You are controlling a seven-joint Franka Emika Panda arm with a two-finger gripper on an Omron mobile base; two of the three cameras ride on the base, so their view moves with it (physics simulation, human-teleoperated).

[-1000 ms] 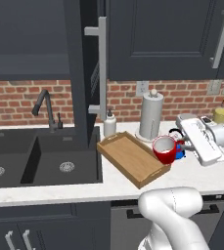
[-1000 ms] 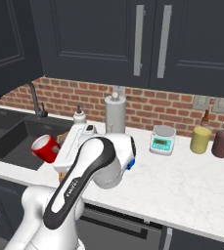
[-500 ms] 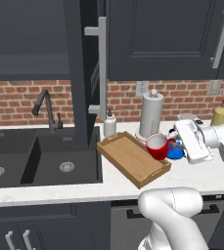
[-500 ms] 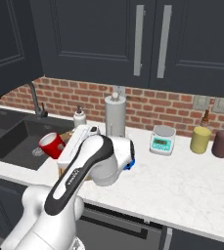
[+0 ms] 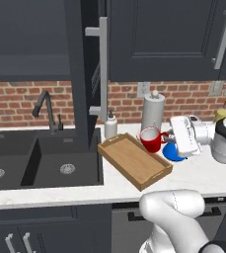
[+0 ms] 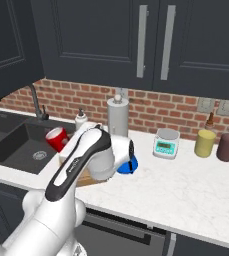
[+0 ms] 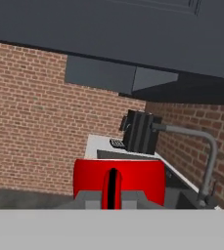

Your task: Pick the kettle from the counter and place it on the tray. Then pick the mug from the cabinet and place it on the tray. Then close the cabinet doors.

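Room: a rendered kitchen with a red brick back wall, dark charcoal upper cabinets and a white, faintly marbled stone tabletop (image 5: 203,173) with a black double sink (image 5: 40,160) set in it.
Step in hand: the second one, in my judgement; the small bright red mug with a pale interior (image 5: 152,139) is out of the cabinet and is carried toward the flat wooden tray with low rims (image 5: 134,160).
Mug position: held in the air above the tabletop, just at the right far side of the tray, in front of the white paper-towel roll (image 5: 154,111); it is not yet over the tray floor.
Claw: the claw (image 5: 169,135) is closed on the mug; in the hand view the red mug sits between the two dark finger tips, so it is gripped.
Kettle: the small squat blue kettle (image 5: 173,150) sits low beside the tray, under the white hand; it looks to be on the tabletop and not on the tray, but it is partly hidden.
Arm pose: the white arm comes in from the right side, the forearm sloping up to the wrist, the hand pointing left toward the tray.
Cabinet door: the tall dark charcoal door with a long silver bar handle (image 5: 102,69) stands open above the sink.
Next move: bring the mug a little more left over the tray, lower it upright, then release.
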